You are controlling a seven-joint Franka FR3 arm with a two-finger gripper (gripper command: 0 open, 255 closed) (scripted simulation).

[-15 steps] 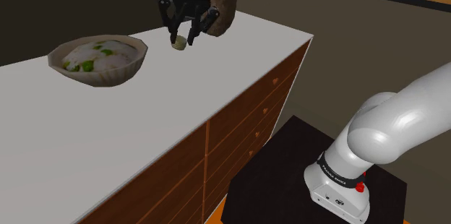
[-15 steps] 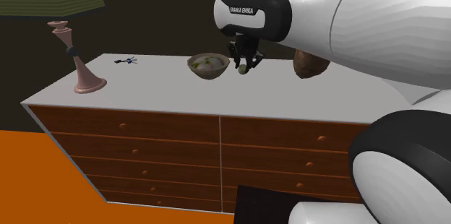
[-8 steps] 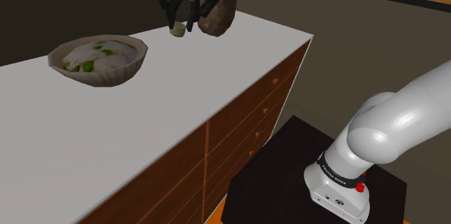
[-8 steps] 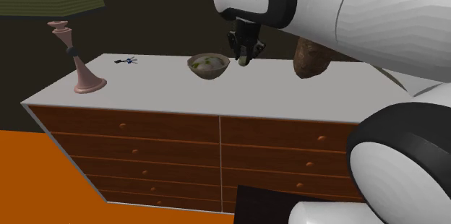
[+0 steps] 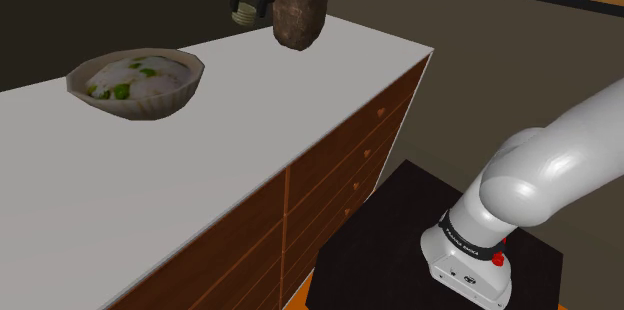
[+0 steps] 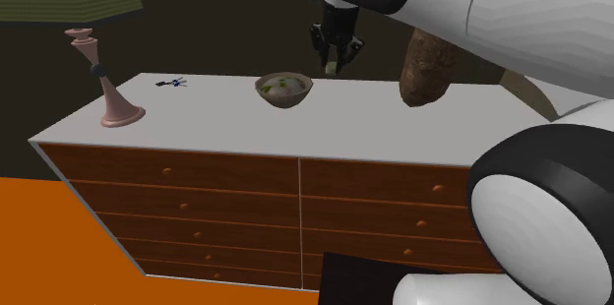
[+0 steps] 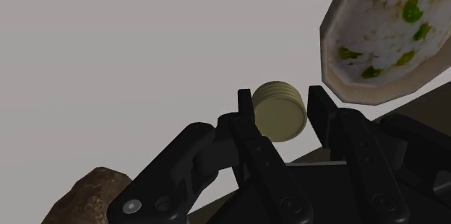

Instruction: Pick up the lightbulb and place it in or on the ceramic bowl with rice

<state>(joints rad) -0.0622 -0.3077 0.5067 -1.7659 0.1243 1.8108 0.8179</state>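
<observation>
The jaws are closed on the lightbulb [image 7: 277, 110], one black finger [image 7: 247, 118] on each side of it, so they stand only as far apart as the bulb is wide. What shows of the bulb is its screw cap — a short, round, pale yellowish cylinder with fine ribs around it; the rest is hidden between the fingers. In the shoulder view the cap [image 5: 240, 15] points downward and hangs in the air, clear of the white tabletop [image 5: 200, 178], above its back edge.

The bowl [image 5: 160, 103] sits on the tabletop near the back edge, about midway along it, well apart from the bulb. It is a faceted tan bowl holding white rice with green flecks. A brown, rough lump [image 5: 298, 13] stands near a back corner, just beside the jaws. The tabletop [image 6: 295, 136] tops a chest of wooden drawers — at its far end stands a pink lamp base [image 6: 113, 96].
</observation>
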